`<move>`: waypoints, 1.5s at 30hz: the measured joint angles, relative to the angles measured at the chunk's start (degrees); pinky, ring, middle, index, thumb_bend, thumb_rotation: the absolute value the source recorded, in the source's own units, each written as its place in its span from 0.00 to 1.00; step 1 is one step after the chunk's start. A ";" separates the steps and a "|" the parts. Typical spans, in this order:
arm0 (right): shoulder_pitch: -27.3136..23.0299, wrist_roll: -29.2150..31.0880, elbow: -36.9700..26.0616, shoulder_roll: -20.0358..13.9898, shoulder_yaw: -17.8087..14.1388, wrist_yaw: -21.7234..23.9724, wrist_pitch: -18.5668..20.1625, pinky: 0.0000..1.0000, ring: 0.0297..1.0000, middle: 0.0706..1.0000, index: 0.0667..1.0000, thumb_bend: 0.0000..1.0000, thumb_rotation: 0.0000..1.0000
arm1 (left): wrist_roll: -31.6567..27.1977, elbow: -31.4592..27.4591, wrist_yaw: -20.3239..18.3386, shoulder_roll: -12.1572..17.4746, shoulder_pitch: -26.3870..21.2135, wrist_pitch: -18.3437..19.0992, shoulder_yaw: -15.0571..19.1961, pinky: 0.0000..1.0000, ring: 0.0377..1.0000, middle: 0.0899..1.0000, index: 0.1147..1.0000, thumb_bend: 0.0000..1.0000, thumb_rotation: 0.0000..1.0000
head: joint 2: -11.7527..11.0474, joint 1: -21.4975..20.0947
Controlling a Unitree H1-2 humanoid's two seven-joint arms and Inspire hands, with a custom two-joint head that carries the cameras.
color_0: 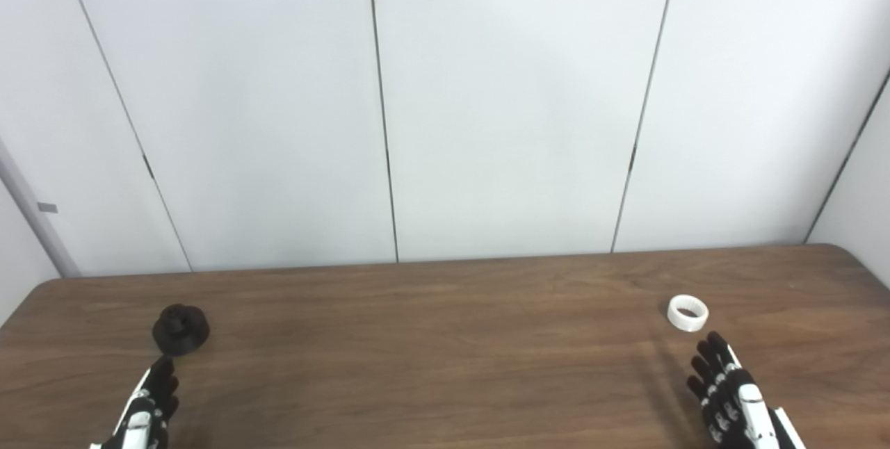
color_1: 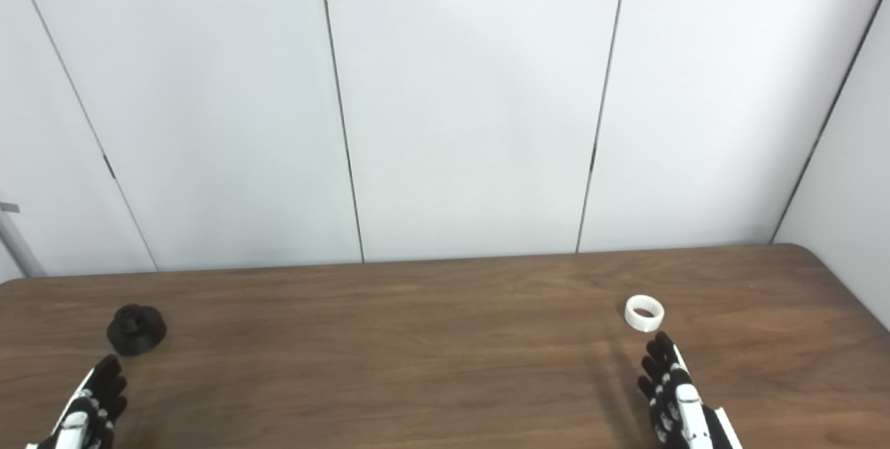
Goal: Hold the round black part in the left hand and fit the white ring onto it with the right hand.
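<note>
The round black part stands on the brown table at the left, with a raised hub on top. The white ring lies flat on the table at the right. My left hand is open and empty, fingers stretched out, just below the black part and apart from it. My right hand is open and empty, fingers stretched out, just below the ring and slightly right of it, not touching it. Both hands show again in the right eye view, left hand and right hand.
White wall panels rise right behind the table's far edge. A side wall closes in at the right by the table's rounded far corner.
</note>
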 measured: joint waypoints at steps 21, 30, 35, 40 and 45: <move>0.53 2.76 0.48 -1.98 -2.12 0.87 1.57 1.00 1.00 1.00 1.00 0.17 1.00 | 34.89 -1.60 19.83 -2.27 -0.31 -11.46 0.99 0.83 0.87 0.83 0.69 0.47 0.19 | 0.09 17.05; 0.53 2.19 1.26 -2.61 -2.82 1.51 1.04 0.94 0.99 0.99 0.95 0.24 0.89 | 39.93 -2.15 21.99 3.39 -0.98 -8.51 3.46 0.99 1.00 0.97 0.75 0.78 0.43 | -0.44 19.34; 0.50 2.20 1.29 -2.60 -2.98 1.56 1.05 0.88 0.95 0.95 0.90 0.27 0.85 | 39.91 -2.76 20.29 6.31 -3.55 -3.92 3.53 1.00 1.00 1.00 0.77 0.91 0.48 | -0.62 19.87; 0.50 2.05 1.28 -2.56 -3.09 1.58 1.01 0.89 0.95 0.95 0.91 0.31 0.86 | 39.45 -2.06 17.32 9.53 -6.73 0.86 3.05 1.00 1.00 1.00 0.80 1.00 0.52 | -0.97 20.05; 0.46 2.02 1.52 -2.59 -3.23 1.96 0.38 0.89 0.95 0.95 0.90 0.32 0.87 | 39.11 -1.80 11.46 12.22 -8.91 7.96 0.58 1.00 1.00 1.00 0.85 1.00 0.52 | -1.32 20.66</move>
